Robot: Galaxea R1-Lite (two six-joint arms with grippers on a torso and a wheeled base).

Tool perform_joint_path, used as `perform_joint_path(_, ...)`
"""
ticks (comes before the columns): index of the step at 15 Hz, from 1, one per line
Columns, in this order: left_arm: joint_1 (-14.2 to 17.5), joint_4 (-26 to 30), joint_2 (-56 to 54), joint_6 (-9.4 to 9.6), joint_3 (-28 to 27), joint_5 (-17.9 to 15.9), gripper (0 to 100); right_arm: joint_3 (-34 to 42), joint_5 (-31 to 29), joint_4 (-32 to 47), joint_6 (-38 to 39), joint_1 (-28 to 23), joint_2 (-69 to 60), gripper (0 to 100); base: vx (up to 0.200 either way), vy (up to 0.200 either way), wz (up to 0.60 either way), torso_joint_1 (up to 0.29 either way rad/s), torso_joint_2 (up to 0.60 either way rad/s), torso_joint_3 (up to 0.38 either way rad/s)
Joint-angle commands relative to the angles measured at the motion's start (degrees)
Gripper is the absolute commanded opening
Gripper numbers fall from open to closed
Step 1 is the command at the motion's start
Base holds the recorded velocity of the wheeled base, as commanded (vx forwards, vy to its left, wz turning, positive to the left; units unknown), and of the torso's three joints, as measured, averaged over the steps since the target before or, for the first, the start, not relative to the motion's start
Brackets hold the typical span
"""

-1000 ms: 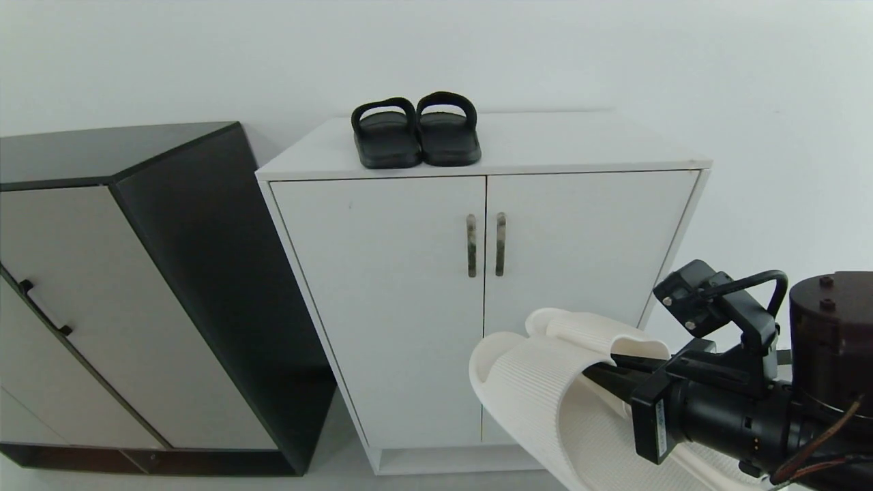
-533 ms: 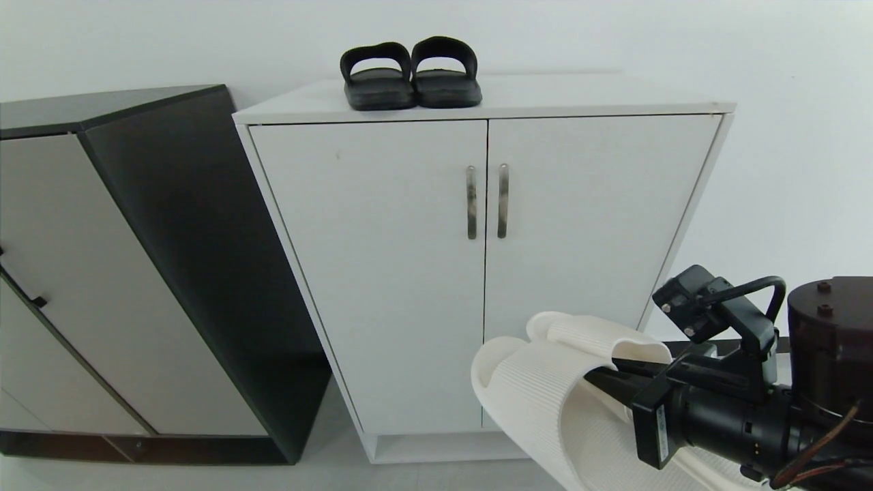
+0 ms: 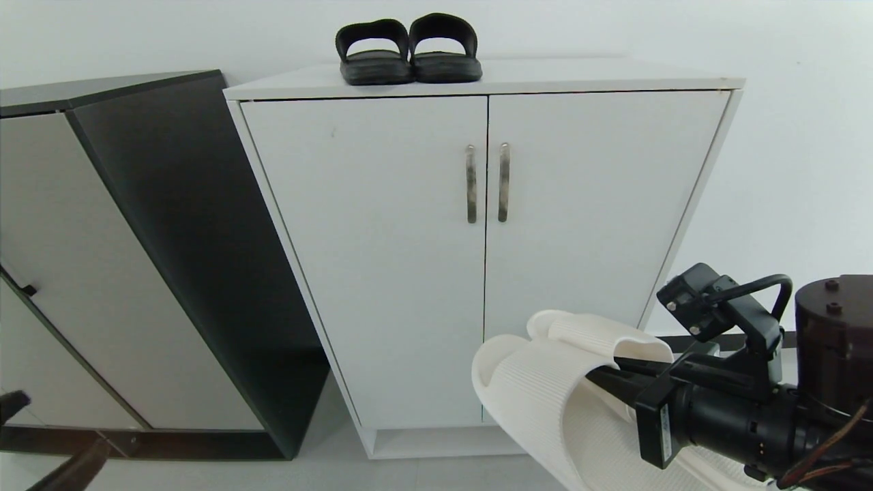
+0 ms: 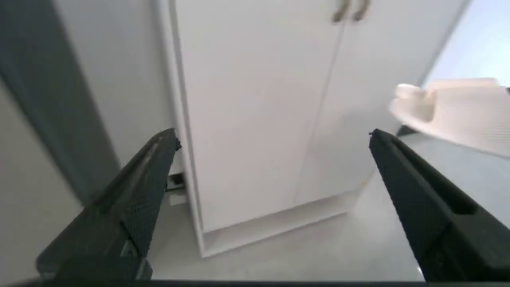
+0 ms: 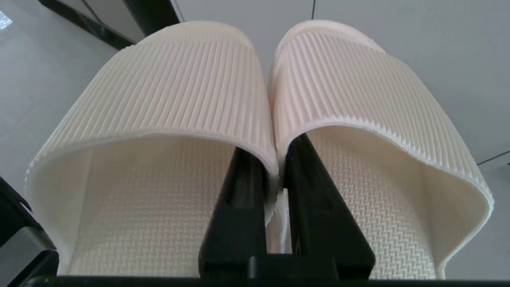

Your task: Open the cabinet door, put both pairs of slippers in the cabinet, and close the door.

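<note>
Standing at the far left is a dark cabinet (image 3: 170, 239) with pale door fronts. Low and near in front of it hangs the left claw (image 4: 272, 143), its fingers (image 4: 135, 199) spread wide, facing the lower left corner of the white cabinet (image 3: 382, 273). That white cabinet stands against the wall just right of the dark one. Both its doors are shut, and the two metal handles (image 3: 487, 183) sit side by side at the centre seam. The black slippers (image 3: 408, 51) rest as a pair on its top, towards the left. At the near right, off the floor before the right door, the white slippers (image 3: 545, 389) hang in the right claw (image 5: 275, 171). Its fingers pinch their inner side walls together, toes pointing at the cabinet.
</note>
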Motion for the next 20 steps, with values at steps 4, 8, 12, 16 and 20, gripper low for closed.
perform_joint_path(4, -6.90, -7.70, 24.91, -0.09, -7.65, -6.41, 100, 0.02, -0.11, -0.01, -0.01, 0.04, -0.20, 0, 0.000, 0.000, 0.00, 0.000, 0.00, 0.000)
perform_joint_path(8, -17.97, -11.39, 34.58, -0.26, -15.47, -6.14, 100, 0.02, -0.11, -0.01, -0.01, 0.04, -0.11, 0, 0.000, 0.000, 0.00, 0.000, 0.00, 0.000)
perform_joint_path(12, -25.35, -11.39, 41.26, -5.27, -25.14, -6.05, 100, -0.07, -0.02, -0.01, -0.01, 0.04, 0.07, 0, 0.000, 0.000, 0.00, 0.000, 0.00, 0.000)
perform_joint_path(16, -32.83, -11.39, 50.05, -7.64, -36.57, -6.23, 100, 0.02, -0.02, -0.01, 0.07, 0.04, 0.07, 0, 0.000, 0.000, 0.00, 0.000, 0.00, 0.000)
perform_joint_path(20, -37.92, -12.09, 57.34, -12.74, -45.88, -6.32, 100, 0.02, -0.02, -0.01, -0.01, 0.04, -0.11, 0, 0.000, 0.000, 0.00, 0.000, 0.00, 0.000)
